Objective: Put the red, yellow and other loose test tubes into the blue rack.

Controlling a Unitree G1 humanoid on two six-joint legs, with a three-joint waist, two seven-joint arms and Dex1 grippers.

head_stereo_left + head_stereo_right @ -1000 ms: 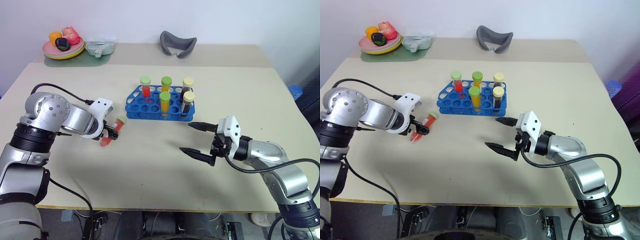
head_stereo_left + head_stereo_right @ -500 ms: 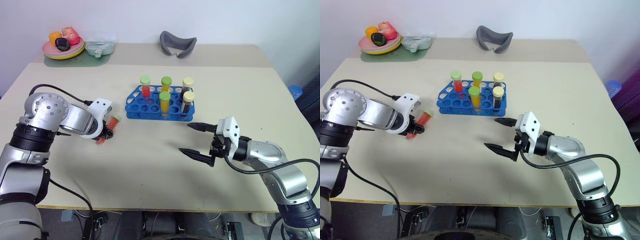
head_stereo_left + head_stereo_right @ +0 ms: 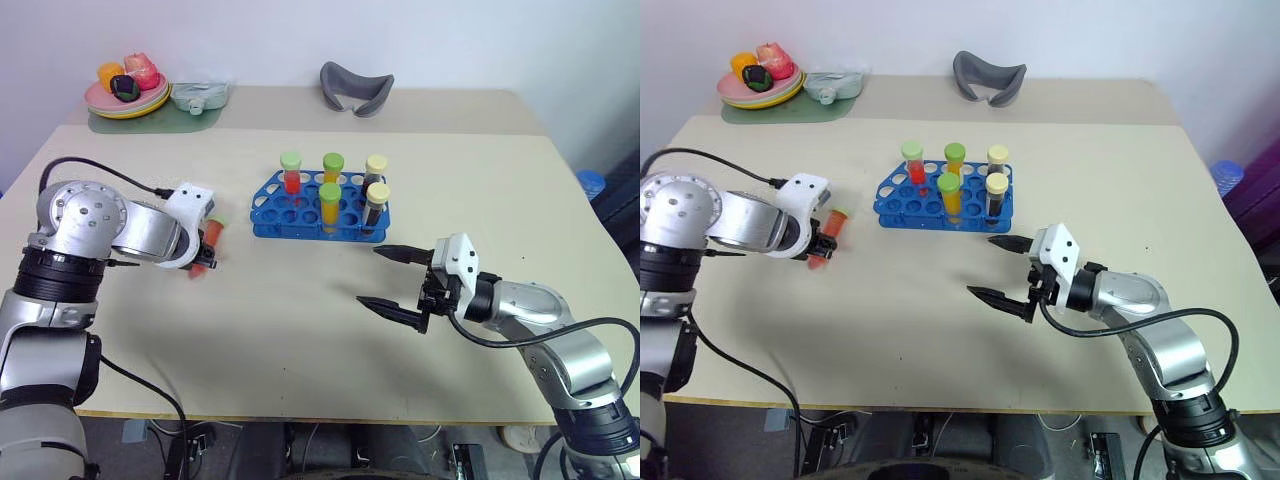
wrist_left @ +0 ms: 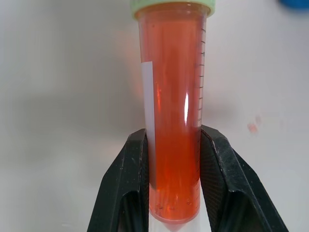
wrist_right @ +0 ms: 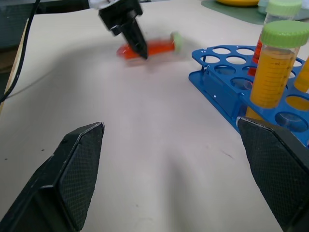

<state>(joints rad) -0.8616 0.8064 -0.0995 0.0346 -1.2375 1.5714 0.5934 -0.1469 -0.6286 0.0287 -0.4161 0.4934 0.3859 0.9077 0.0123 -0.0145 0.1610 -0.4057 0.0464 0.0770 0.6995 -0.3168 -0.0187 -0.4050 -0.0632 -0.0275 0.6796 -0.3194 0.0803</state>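
The clear plastic test tube of red liquid point(image 4: 174, 116) is clamped in the left gripper point(image 4: 174, 193), its green cap point(image 3: 218, 227) pointing to the far side, left of the blue plastic rack point(image 3: 300, 215); the right gripper point(image 3: 392, 278) is held apart.

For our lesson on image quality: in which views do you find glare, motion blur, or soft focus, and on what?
Left wrist view: a bright glare streak runs down the red tube; the table behind is soft. Right wrist view: the same tube is smeared by blur, while the blue rack stays fairly sharp.
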